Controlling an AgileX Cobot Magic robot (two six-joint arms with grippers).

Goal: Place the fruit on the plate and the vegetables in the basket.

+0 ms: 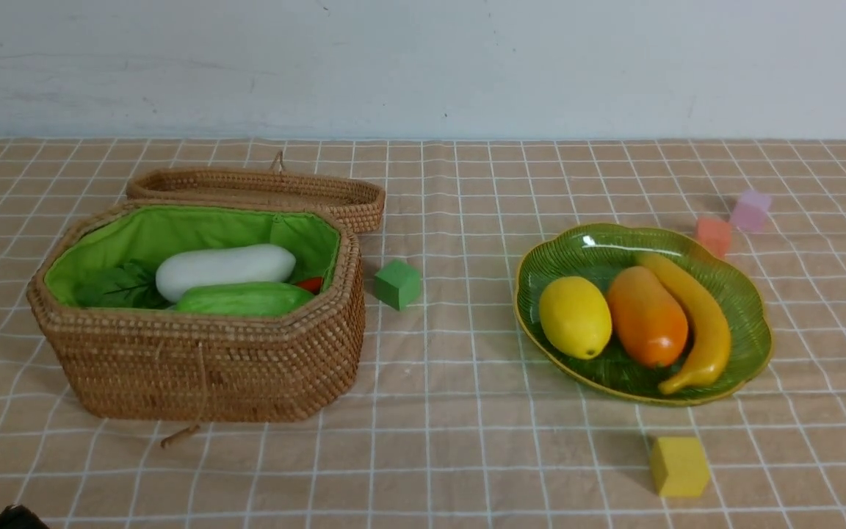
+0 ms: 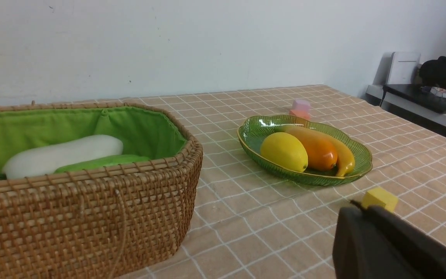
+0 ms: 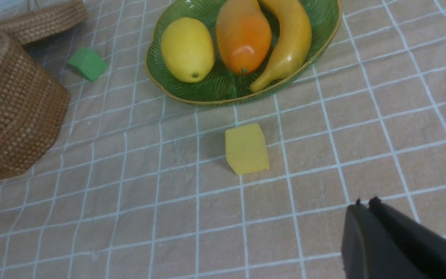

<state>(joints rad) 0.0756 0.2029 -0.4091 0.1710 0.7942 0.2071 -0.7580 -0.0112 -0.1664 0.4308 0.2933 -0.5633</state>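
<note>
Open cloth point(image 1: 460, 353) between basket point(image 1: 203, 360) and plate point(image 1: 533, 323).

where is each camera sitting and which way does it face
front view: between the arms, facing the wall, showing basket left and plate right; only a dark scrap of the robot at the bottom corner.
left wrist view: low beside the basket, facing the plate; left gripper at the edge.
right wrist view: above the cloth, tilted down at the yellow cube; right gripper at the edge.
shared: all show plate, basket and cube.

A plain indoor test room: checked tablecloth point(image 1: 467, 441), bare white wall point(image 1: 423, 66), cluttered dark side desk point(image 2: 424, 97).
</note>
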